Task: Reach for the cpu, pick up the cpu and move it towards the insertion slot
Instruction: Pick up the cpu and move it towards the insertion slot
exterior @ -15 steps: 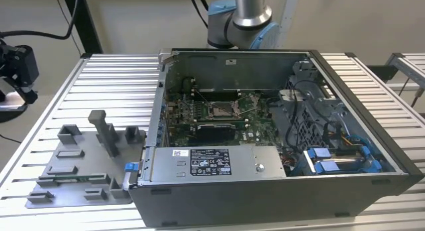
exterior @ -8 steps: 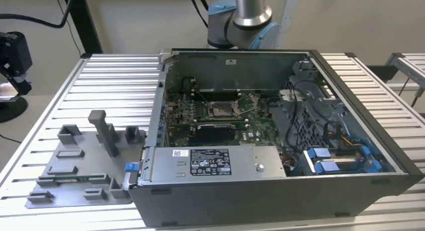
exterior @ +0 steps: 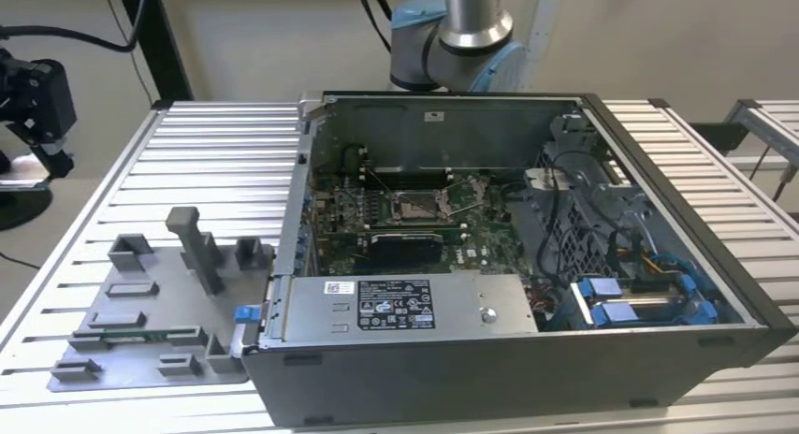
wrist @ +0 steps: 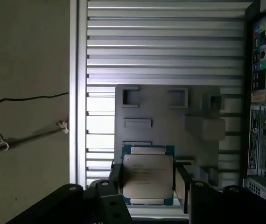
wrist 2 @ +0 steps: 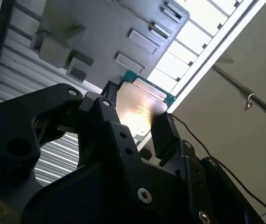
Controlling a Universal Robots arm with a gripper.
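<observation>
Exterior view's left: grey fixture plate (exterior: pixel 150 312) lies on the ribbed table (exterior: pixel 225 153). Its pockets are too small there to tell what they hold.

Centre: open computer case (exterior: pixel 500 359), green motherboard (exterior: pixel 487 238) inside. The insertion slot (exterior: pixel 416 207) sits mid-board, with a silver frame and a dark centre. Nothing is in it that I can see. The arm (exterior: pixel 456 32) rises behind the case at upper centre.

In both wrist views the end effector (wrist: pixel 149 179) (wrist 2: pixel 135 114) is clamped on the cpu (wrist: pixel 148 175) (wrist 2: pixel 140 105). The fingers (wrist: pixel 183 186) press on two opposite edges of the green substrate. In the first wrist view the silver lid faces the camera. The chip hangs clear above the fixture plate, with the table slats beyond it and the case off to one side. So the cpu is lifted but well apart from the insertion slot, over the plate and not over the case.

Handling, as a judgement:
- Weight and stiffness: the chip looks light, thin and rigid, so it won't sag.
- Slip: the lid is smooth metal, so it could slip or twist under a loose pinch.
- Fragility: the contact face is probably fragile, so keep off both flat faces.
- Hold: the opposite substrate edges, as taken now, look like the right place, with the chip centred between the pads and kept level.
</observation>
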